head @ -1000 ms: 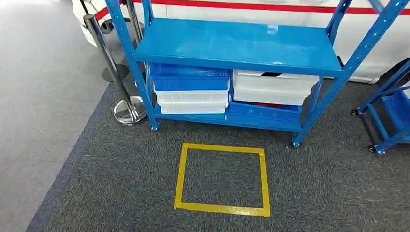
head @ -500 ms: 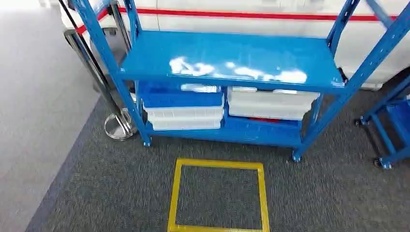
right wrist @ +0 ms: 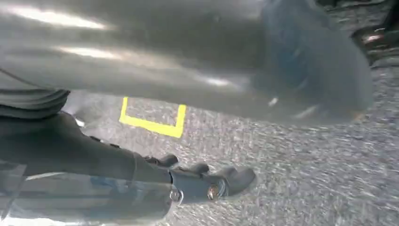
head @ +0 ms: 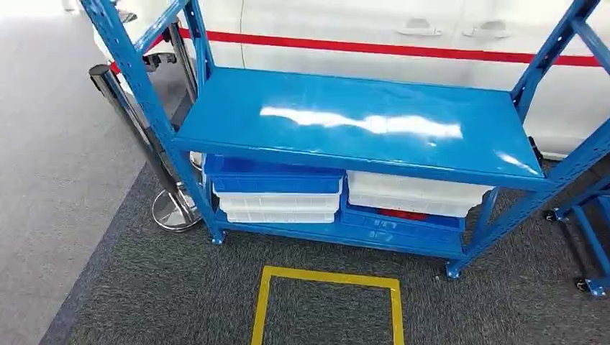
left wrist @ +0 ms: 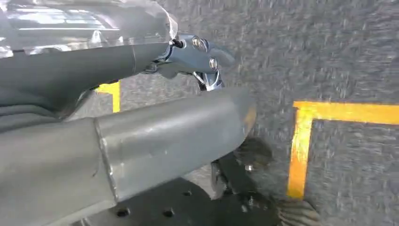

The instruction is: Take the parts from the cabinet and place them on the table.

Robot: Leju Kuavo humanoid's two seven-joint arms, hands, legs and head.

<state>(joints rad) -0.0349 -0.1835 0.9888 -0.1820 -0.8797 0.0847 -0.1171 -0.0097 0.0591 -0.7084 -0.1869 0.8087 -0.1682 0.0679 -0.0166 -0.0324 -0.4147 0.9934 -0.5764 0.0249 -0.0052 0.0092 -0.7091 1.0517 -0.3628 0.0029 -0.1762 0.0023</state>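
The blue metal cabinet (head: 345, 122) stands straight ahead in the head view, its middle shelf bare and glossy. On its lowest shelf sit a blue bin (head: 273, 180) stacked over white bins (head: 277, 208) on the left. On the right, a white bin (head: 417, 194) rests on a blue bin (head: 399, 223) with something red (head: 403, 214) showing inside. My left hand (left wrist: 155, 117) hangs over the carpet holding nothing, fingers and thumb apart. My right hand (right wrist: 155, 179) likewise hangs empty, its fingers stretched out.
A yellow tape square (head: 327, 287) marks the dark carpet in front of the cabinet. A chrome stanchion (head: 133, 115) with a round base (head: 173, 208) stands at the cabinet's left. A white vehicle with a red stripe (head: 403, 29) is behind. Another blue cart (head: 590, 237) is at right.
The whole picture has shifted: the camera has come closer to the cabinet and looks higher. The cabinet looms larger and the yellow square has slid to the bottom edge.
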